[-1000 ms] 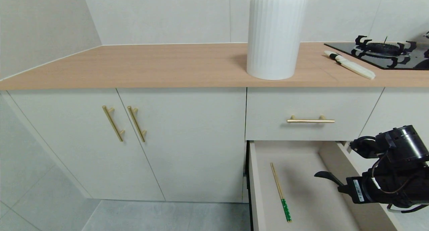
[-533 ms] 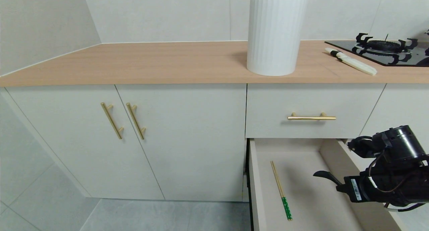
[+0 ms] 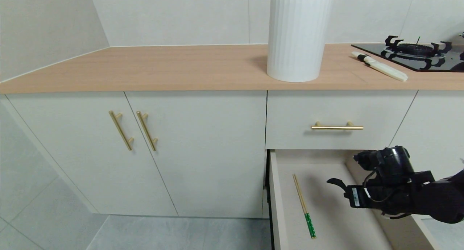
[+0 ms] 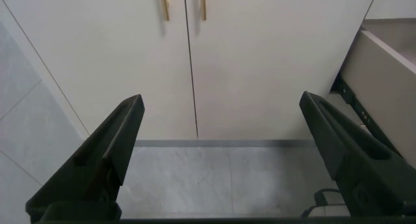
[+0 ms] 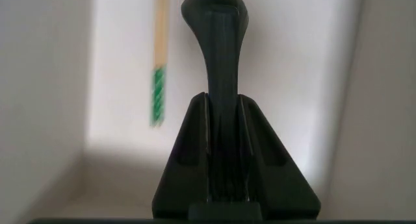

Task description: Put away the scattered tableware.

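A pair of wooden chopsticks (image 3: 303,206) with green ends lies on the floor of the open lower drawer (image 3: 274,192), near its left wall. My right gripper (image 3: 332,181) hangs over the drawer's right half, shut on a black spoon, its tips a short way right of the chopsticks. In the right wrist view the closed fingers (image 5: 216,68) point at the drawer floor, with the chopsticks (image 5: 158,81) off to one side. A white-sheathed knife (image 3: 379,67) lies on the wooden counter. My left gripper (image 4: 221,159) is open and empty, low before the cabinet doors (image 4: 188,62).
A tall white ribbed cylinder (image 3: 299,34) stands on the counter (image 3: 174,69) above the shut upper drawer (image 3: 337,127). A black gas hob (image 3: 417,53) sits at the far right. Two doors with gold handles (image 3: 134,130) are shut on the left. Grey tiled floor (image 4: 208,178) lies below.
My right arm has moved left and farther over the open drawer, closer to the chopsticks. The head camera tilted slightly early on. The chopsticks and knife stayed put.
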Controlling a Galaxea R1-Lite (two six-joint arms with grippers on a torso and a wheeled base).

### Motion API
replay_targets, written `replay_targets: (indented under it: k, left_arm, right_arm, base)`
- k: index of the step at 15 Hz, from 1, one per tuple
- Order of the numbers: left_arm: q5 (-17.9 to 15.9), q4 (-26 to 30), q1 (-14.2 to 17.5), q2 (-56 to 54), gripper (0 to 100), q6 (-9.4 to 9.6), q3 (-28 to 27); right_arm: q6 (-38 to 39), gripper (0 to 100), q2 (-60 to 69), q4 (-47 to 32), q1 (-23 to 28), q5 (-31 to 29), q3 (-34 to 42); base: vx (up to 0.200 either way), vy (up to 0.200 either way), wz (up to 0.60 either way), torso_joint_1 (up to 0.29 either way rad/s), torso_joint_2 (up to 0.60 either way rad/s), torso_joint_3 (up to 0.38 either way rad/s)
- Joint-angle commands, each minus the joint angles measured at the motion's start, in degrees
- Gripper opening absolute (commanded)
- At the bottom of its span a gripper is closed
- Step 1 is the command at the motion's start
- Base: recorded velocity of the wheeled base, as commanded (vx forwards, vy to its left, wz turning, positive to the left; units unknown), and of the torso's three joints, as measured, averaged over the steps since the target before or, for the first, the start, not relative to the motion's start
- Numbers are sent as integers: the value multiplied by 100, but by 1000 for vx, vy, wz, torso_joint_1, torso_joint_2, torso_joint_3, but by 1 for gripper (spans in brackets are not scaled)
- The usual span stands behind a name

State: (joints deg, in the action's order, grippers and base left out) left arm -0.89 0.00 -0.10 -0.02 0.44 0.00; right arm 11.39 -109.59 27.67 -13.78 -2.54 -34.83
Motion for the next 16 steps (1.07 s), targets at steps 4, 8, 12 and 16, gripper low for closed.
replay_targets:
  k: [4,8,12,16]
  left_arm:
    - [1,-9,1,2,100,0,0]
    - [1,0,1,2,100,0,0]
    - [1,0,1,2,100,0,0]
    - [1,0,1,2,100,0,0]
  right_arm:
    - [13,0,-1706,2067,6,-203,407]
    - [-5,0,-1943,2128,-2,-212,380]
    - [-5,0,-2031,2137,6,-230,372]
    - [4,0,-2040,2401,6,-379,415]
  base:
    - [0,0,0,0,0,0]
    - [0,0,0,0,0,0]
    - [0,0,0,0,0,0]
    - [0,0,0,0,0,0]
